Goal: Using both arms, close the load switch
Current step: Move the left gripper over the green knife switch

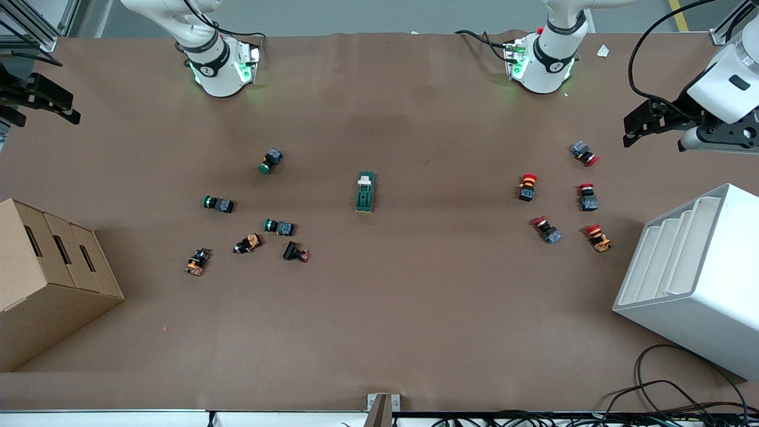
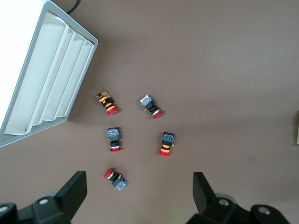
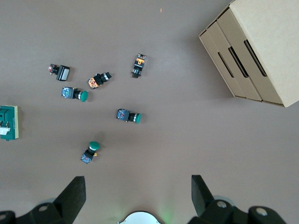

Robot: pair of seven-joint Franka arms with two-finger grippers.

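The load switch (image 1: 365, 191), a dark green elongated block with a cream lever at the end toward the robots' bases, lies in the middle of the table. It also shows at the edge of the right wrist view (image 3: 8, 122). My left gripper (image 1: 630, 131) hangs open and empty, high over the left arm's end of the table, above the red-capped buttons (image 2: 139, 186). My right gripper (image 1: 72, 114) hangs open and empty, high over the right arm's end of the table (image 3: 138, 186). Both are well away from the switch.
Several green-capped and orange push buttons (image 1: 277, 226) lie toward the right arm's end. Several red-capped ones (image 1: 527, 186) lie toward the left arm's end. A cardboard box (image 1: 47, 279) and a white slotted rack (image 1: 694, 279) stand at the table's two ends.
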